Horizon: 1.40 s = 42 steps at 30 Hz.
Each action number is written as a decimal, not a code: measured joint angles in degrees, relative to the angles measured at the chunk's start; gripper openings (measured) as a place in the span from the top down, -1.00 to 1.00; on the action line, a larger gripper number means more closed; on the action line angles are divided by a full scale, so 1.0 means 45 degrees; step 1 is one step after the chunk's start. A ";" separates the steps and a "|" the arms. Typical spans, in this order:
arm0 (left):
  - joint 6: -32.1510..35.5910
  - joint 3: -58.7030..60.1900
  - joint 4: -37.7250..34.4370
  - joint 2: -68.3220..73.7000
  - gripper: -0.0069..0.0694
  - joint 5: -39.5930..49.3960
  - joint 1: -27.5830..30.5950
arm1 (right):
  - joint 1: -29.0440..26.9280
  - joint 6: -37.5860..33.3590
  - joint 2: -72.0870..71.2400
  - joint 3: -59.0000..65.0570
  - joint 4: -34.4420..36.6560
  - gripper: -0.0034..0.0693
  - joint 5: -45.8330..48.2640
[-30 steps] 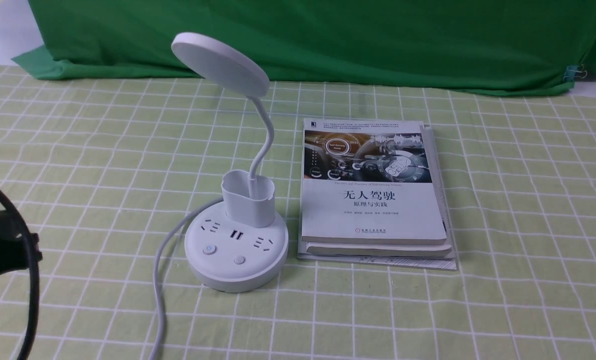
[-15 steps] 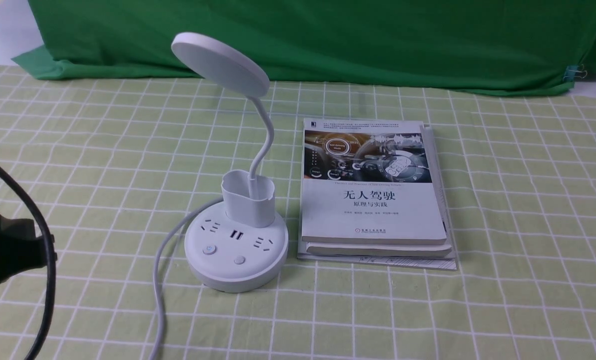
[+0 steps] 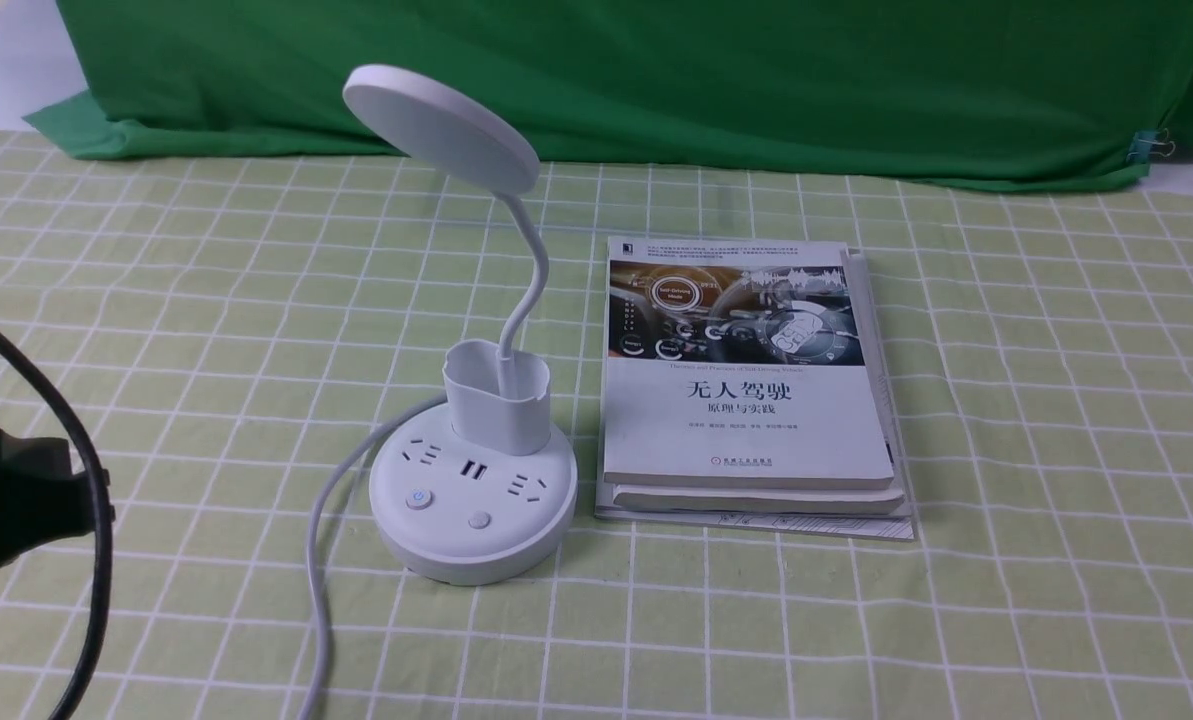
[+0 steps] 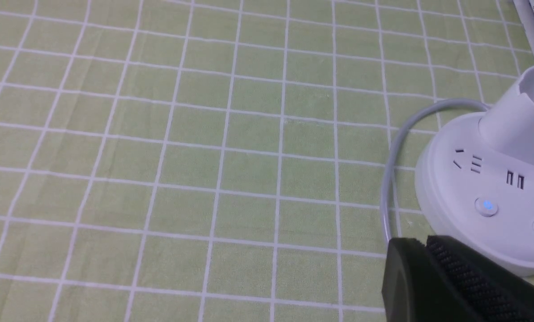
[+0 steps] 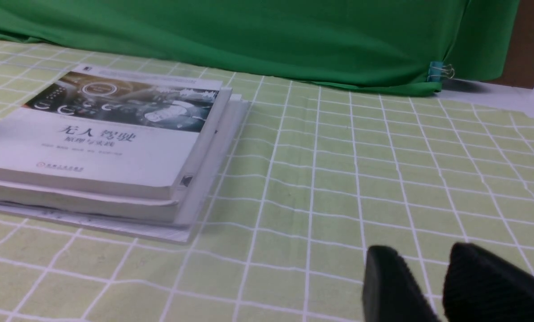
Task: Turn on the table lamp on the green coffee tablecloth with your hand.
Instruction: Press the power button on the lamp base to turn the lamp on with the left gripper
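1. The white table lamp stands upright on the pale green checked tablecloth, left of a stack of books, apart from it.
2. Its disc head tilts above the cup holder; its cord curves around the base's left side.
3. The left tool is closed, fingertips together, holding nothing, near the lamp's base.
4. The right tool is slightly open, nothing between its fingertips.
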 joint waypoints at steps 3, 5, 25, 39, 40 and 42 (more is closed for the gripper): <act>0.0000 0.0000 0.0000 0.0000 0.77 -0.0038 0.0000 | 0.0000 0.0000 0.0000 0.0000 0.0000 0.23 0.0000; 0.0055 0.0000 0.0000 0.0027 0.77 -0.0200 0.0000 | 0.0000 0.0000 0.0000 0.0000 0.0000 0.23 0.0000; 0.5193 -0.3832 -0.3556 0.8542 0.77 0.0269 -0.3858 | 0.0000 0.0000 0.0000 0.0000 0.0000 0.23 0.0000; 0.3892 -0.4871 -0.1033 1.0959 0.78 -0.0731 -0.5398 | 0.0000 0.0000 0.0000 0.0000 0.0000 0.23 0.0000; 0.3892 -0.4871 -0.1015 1.1011 0.78 -0.0824 -0.5396 | 0.0000 0.0000 0.0000 0.0000 0.0000 0.23 0.0000; 0.3783 -0.4871 -0.0794 1.1288 0.78 -0.1201 -0.5412 | 0.0000 0.0000 0.0000 0.0000 0.0000 0.23 0.0000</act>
